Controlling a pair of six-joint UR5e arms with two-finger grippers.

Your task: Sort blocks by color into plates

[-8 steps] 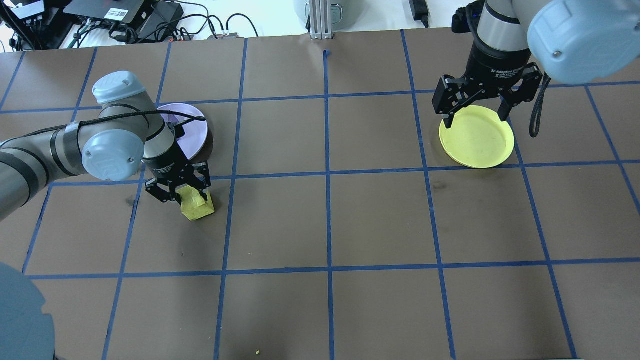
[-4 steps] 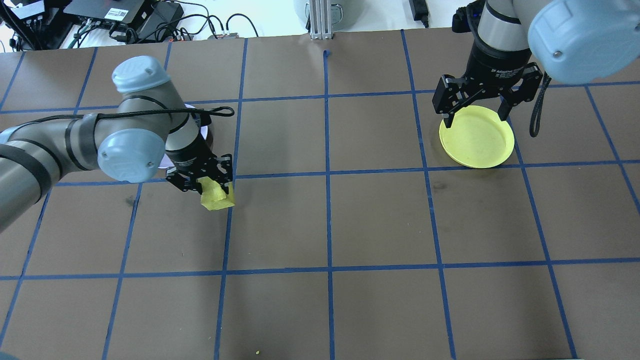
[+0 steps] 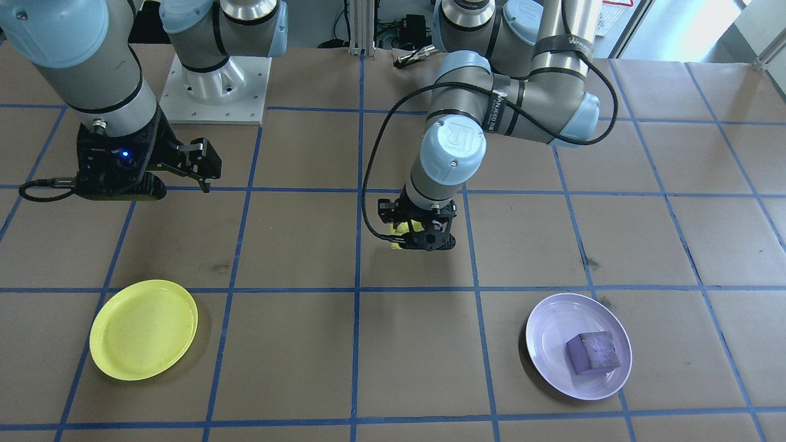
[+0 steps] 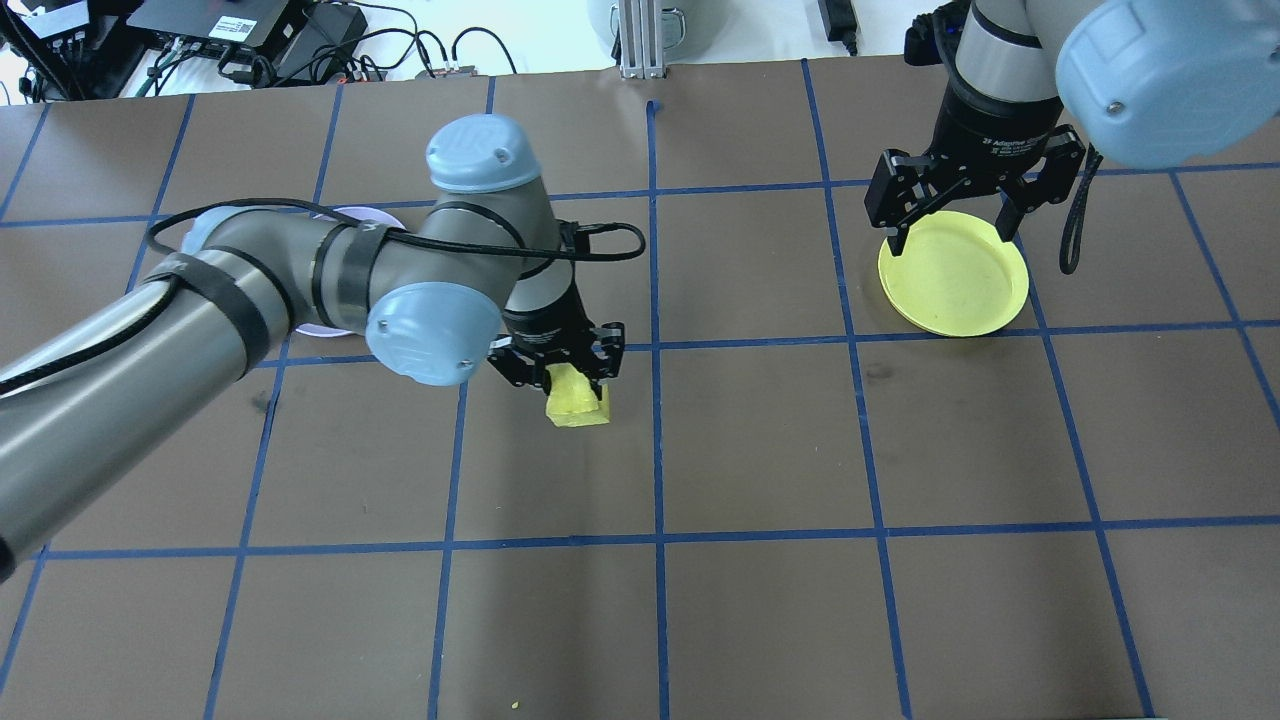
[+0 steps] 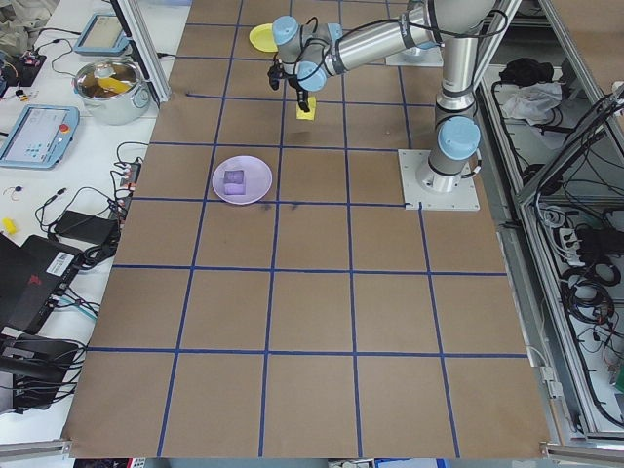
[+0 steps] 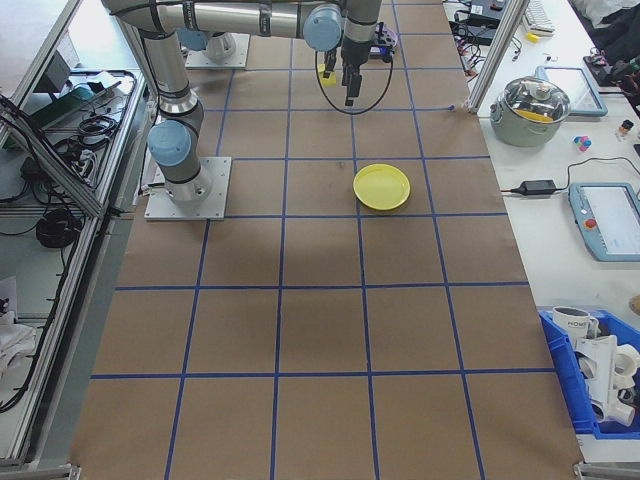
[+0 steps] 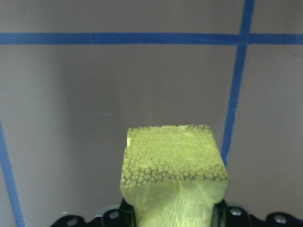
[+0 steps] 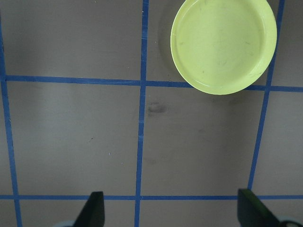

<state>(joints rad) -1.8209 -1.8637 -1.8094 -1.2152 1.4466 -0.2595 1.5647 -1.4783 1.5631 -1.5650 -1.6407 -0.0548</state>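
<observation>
My left gripper (image 4: 558, 372) is shut on the yellow block (image 4: 578, 402), holding it just above the table near the centre line. In the left wrist view the yellow block (image 7: 173, 175) fills the space between the jaws. The purple block (image 3: 591, 353) rests inside the lavender plate (image 3: 546, 319); in the overhead view my left arm hides most of that plate (image 4: 346, 213). My right gripper (image 4: 950, 240) hangs open short of the yellow plate (image 4: 953, 285), which holds nothing. In the right wrist view, the yellow plate (image 8: 223, 45) lies well beyond the open fingertips (image 8: 93, 208).
Brown table paper with a blue tape grid (image 4: 655, 345) covers the work area. The right arm's base plate (image 3: 215, 86) is at the robot side. Cables and electronics (image 4: 250, 40) lie beyond the far edge. A tiny yellow crumb (image 4: 514, 705) sits near the front edge.
My left arm has carried the yellow block to the right, from beside the lavender plate to near the centre line. The right arm has stayed still, open short of the yellow plate.
</observation>
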